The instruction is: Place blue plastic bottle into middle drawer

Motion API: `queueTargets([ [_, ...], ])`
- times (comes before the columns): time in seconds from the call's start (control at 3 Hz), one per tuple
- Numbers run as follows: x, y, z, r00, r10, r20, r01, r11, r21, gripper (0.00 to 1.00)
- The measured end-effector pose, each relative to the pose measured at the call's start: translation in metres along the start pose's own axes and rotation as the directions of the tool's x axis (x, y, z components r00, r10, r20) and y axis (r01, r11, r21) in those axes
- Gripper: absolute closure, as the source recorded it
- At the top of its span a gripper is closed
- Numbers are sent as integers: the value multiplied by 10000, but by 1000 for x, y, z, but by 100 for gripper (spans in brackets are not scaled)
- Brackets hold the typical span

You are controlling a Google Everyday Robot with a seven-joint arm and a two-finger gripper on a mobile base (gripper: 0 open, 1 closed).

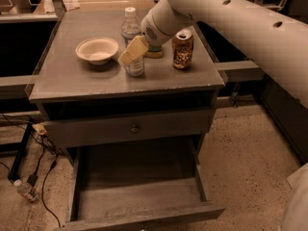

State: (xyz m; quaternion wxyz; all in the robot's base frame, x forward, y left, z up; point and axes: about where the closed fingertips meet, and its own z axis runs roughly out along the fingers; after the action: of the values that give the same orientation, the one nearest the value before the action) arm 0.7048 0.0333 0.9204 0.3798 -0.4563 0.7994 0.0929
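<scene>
The blue plastic bottle (129, 27) stands upright on the table (62, 78), in front of its centre. Its long axis is vertical, with the white cap on top. The tool (131, 56) hangs in front of the bottle's lower part and leaves the label in view. Whether it is clenched or released cannot be told.

A bowl (96, 49) stands just to the left of the bottle, and a soda can (183, 49) near its right. The table's front strip is bare to the edge.

The middle drawer (139, 198) is pulled out below, under a closed drawer. Its flat bottom is exposed between low side walls.
</scene>
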Motion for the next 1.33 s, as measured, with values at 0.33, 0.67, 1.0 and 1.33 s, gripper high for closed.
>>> queueTargets([
  [0.33, 5, -16, 11, 9997, 43, -227, -39, 9999, 158, 0],
  [0.67, 10, -26, 19, 9994, 155, -318, -147, 9996, 241, 0],
  [1.0, 10, -26, 19, 9994, 157, -317, -149, 9996, 240, 0],
  [1.33, 14, -8, 5, 9991, 428, 26, -427, 9988, -239, 0],
])
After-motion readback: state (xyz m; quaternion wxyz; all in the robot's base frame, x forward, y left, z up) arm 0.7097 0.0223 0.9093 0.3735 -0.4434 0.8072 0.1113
